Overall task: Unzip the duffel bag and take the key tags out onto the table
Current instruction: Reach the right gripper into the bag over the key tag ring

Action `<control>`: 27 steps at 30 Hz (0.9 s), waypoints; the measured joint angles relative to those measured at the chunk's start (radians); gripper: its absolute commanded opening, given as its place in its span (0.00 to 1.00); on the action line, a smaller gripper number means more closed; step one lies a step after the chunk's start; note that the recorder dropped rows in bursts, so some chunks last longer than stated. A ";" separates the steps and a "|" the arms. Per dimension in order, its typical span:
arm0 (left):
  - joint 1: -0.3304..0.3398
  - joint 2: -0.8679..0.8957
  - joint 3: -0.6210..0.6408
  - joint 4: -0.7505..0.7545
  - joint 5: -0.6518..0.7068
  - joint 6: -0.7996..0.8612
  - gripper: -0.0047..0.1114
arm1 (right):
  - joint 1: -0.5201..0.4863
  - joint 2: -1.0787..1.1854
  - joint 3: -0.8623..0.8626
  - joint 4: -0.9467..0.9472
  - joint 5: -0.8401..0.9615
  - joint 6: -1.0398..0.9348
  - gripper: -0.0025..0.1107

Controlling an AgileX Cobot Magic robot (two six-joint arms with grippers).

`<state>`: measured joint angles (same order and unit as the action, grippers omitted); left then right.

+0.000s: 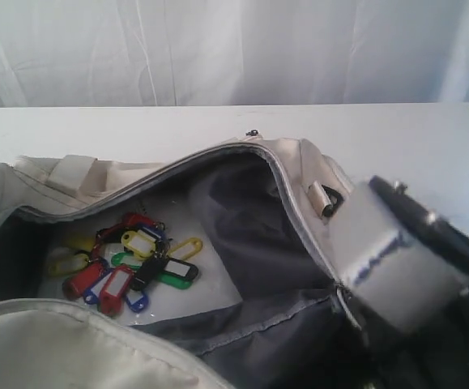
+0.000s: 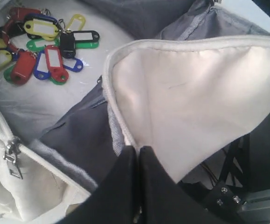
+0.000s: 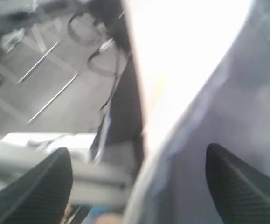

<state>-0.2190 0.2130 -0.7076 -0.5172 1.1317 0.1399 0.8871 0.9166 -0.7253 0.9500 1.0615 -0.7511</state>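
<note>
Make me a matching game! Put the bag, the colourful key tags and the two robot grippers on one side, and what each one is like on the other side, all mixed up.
Things
1. duffel bag
2. key tags
3. left gripper
4. right gripper

What it is like
A. jaws wide open, holding nothing
B. lying in a bunch on the bottom inside
C. unzipped and gaping
D. shut on the bag's cream edge

Right pairs: 1-C, 2-B, 3-D, 4-A
</note>
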 measured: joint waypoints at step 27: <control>0.000 -0.160 0.000 0.084 -0.105 -0.056 0.53 | 0.002 0.353 -0.040 0.040 -0.735 -0.122 0.67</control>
<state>-0.2190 0.0527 -0.7076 -0.4334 1.0263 0.0840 0.8891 1.2697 -0.7654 0.9901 0.3270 -0.8731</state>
